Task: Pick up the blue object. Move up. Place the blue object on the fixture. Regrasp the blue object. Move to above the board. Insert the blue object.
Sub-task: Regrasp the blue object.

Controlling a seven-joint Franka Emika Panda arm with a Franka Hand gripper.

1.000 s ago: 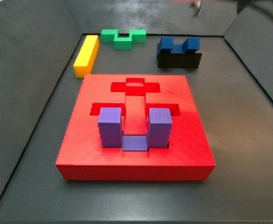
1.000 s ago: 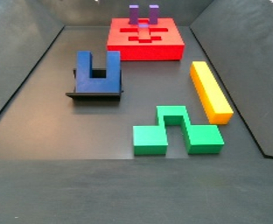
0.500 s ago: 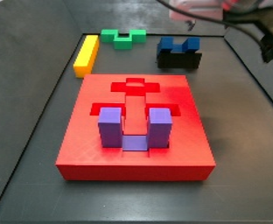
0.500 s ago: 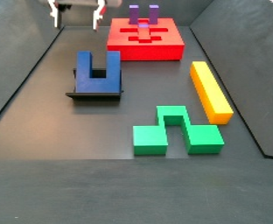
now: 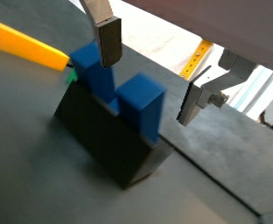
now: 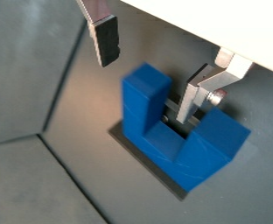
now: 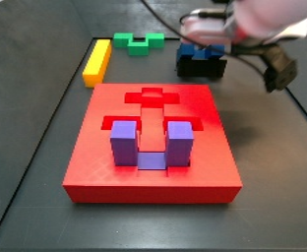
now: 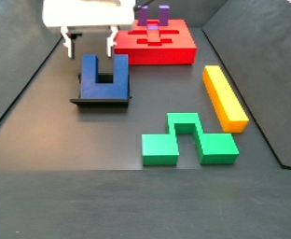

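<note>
1. Pincer (image 8: 89, 39) hangs just above the far end of the blue object (image 8: 104, 77) in a side view, with its jaws spread wide and nothing held between them.
2. Both wrist views show the two silver fingers (image 6: 104, 33) on either side of one prong of the blue object (image 6: 178, 127) — one plate outside it, the other plate (image 5: 198, 94) in line with the notch. I cannot tell if the pads touch the block.
3. Blue object (image 5: 118, 89) sits on the fixture (image 5: 104, 144), with its two prongs pointing up in a wrist view and the square notch between them.
4. Fixture (image 8: 101, 98) stands on the dark bench (image 8: 86, 140), near the left wall in a side view; its dark base shows around the blue block.
5. Board (image 7: 153, 148), large and red, lies in the middle of the bench, well apart from the fixture (image 7: 200, 67). A purple U-shaped block (image 7: 151, 143) stands in one of its recesses, prongs up.
6. Yellow bar (image 8: 224, 96) lies flat beside the board (image 8: 157, 45) — the green notched block (image 8: 186, 138) lies near the end of the bar.
</note>
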